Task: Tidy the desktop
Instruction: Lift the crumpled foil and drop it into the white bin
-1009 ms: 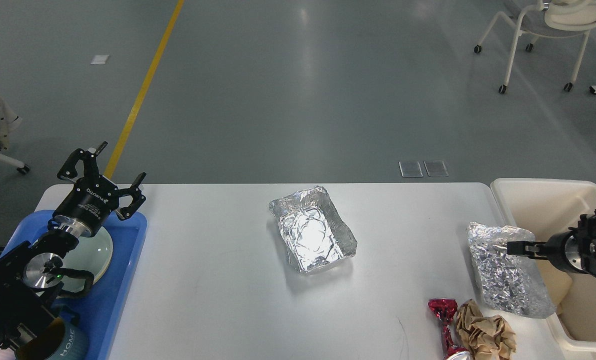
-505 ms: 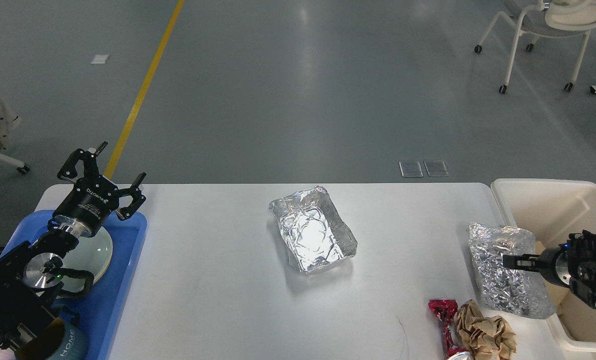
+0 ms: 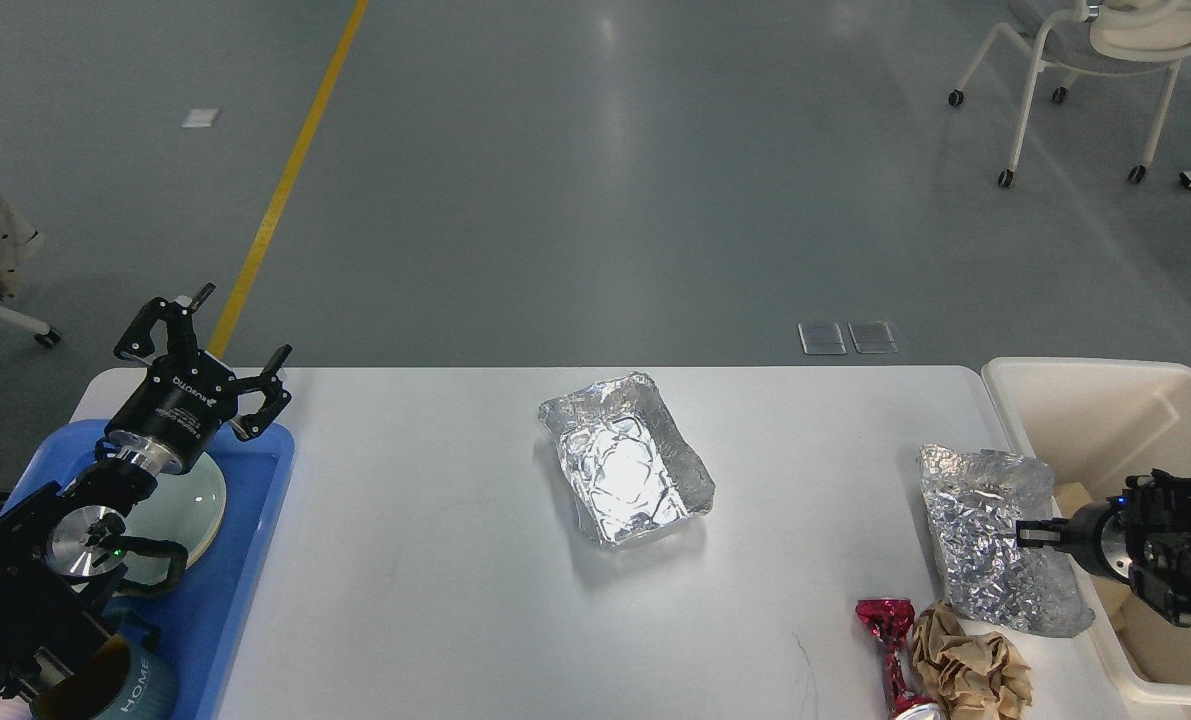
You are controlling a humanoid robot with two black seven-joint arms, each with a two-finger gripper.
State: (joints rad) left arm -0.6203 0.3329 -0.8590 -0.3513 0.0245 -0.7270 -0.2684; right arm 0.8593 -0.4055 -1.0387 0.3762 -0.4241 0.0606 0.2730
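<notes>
The white desktop (image 3: 435,560) fills the lower part of the head view. An open crumpled foil tray (image 3: 627,470) lies at its middle. A second crumpled foil tray (image 3: 985,530) lies at the right edge, against the cream bin (image 3: 1085,395). My right gripper (image 3: 1027,533) reaches in from the right over the bin, and its thin fingers are closed on this foil tray's right side. My left gripper (image 3: 247,322) is open and empty, raised above the far end of the blue tray (image 3: 255,540).
A red crushed wrapper (image 3: 885,640) and a ball of brown paper (image 3: 970,668) lie at the front right. The blue tray holds a pale plate (image 3: 195,495) and a teal mug (image 3: 140,690). A chair (image 3: 1085,60) stands on the floor far right.
My right gripper has moved down and toward me, and the right foil tray has shifted slightly left with it. The left arm has not moved.
</notes>
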